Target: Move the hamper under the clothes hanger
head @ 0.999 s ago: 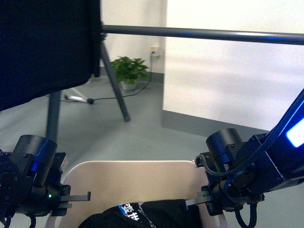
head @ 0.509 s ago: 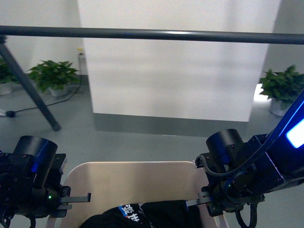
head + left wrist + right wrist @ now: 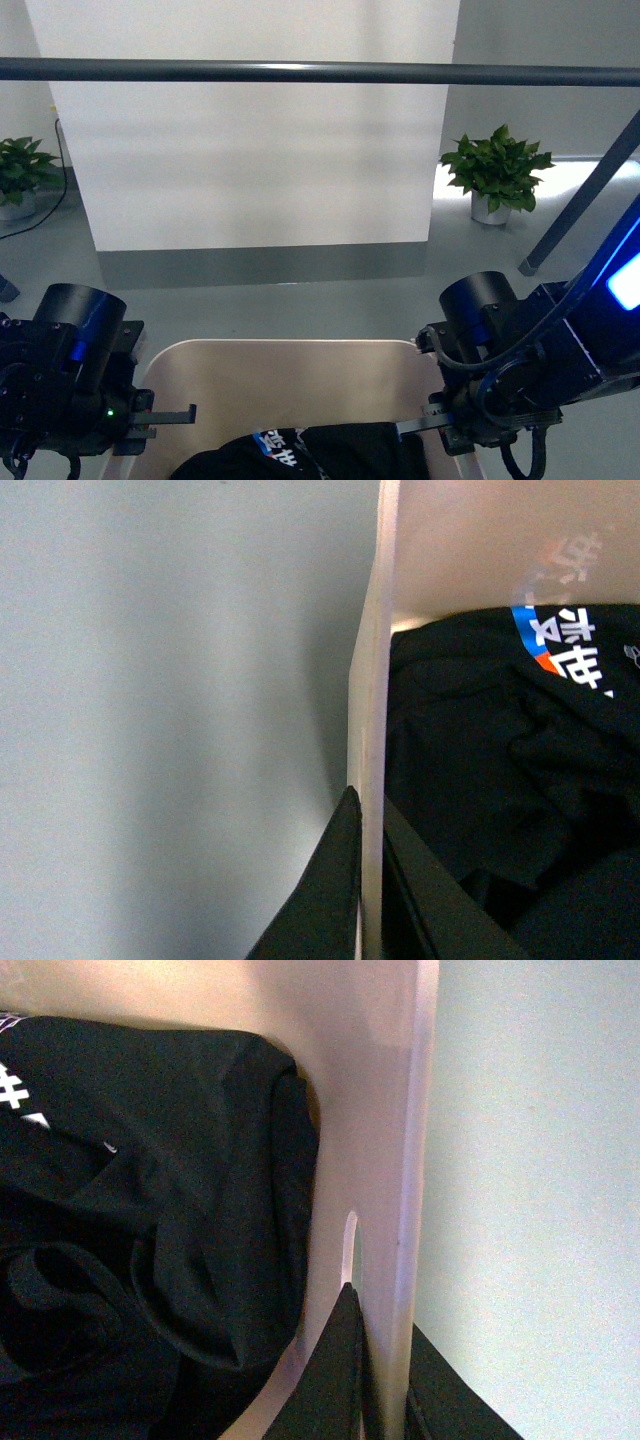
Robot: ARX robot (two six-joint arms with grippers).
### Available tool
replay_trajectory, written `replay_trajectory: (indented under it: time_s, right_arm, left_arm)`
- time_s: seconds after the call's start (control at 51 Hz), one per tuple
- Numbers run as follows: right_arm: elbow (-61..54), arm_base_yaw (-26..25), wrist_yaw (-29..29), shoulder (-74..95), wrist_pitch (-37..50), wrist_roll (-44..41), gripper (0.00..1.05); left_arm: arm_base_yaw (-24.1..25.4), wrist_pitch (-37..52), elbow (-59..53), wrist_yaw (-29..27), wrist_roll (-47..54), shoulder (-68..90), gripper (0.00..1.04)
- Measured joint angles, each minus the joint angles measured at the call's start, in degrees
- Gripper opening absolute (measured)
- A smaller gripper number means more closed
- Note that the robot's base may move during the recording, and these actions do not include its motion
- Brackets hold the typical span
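Clothes (image 3: 300,452), black and soft with blue and white letters on them, are lying in a heap inside the beige plastic hamper with rounded corners (image 3: 280,375). They are filling its near part and leaving the far wall bare. The hamper is being held low in the front view, between the two arms, above the grey floor (image 3: 300,300). The left gripper (image 3: 366,880) is pinching the hamper's left wall, with one black finger inside and one outside, both pressing on the thin plastic. The right gripper (image 3: 385,1370) is pinching the right wall the same way, just by a small handle slot (image 3: 350,1248). The tall dark grey metal clothes hanger (image 3: 320,71) is stretching its long round bar across the top of the front view, above and beyond the hamper, and one slanted leg (image 3: 585,200) is leaning on the right. I cannot tell if the hamper is right under the bar. A green potted plant (image 3: 497,172) is standing beside the white wall (image 3: 250,150).
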Motion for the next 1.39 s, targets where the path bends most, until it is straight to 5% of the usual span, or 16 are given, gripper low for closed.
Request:
replay_trajectory:
  time_s: [1.391]
  right_arm:
    - [0.0,0.2,0.1,0.0,0.0,0.0,0.03]
  left_arm:
    - [0.4,0.0,-0.1,0.2,0.0,0.0,0.04]
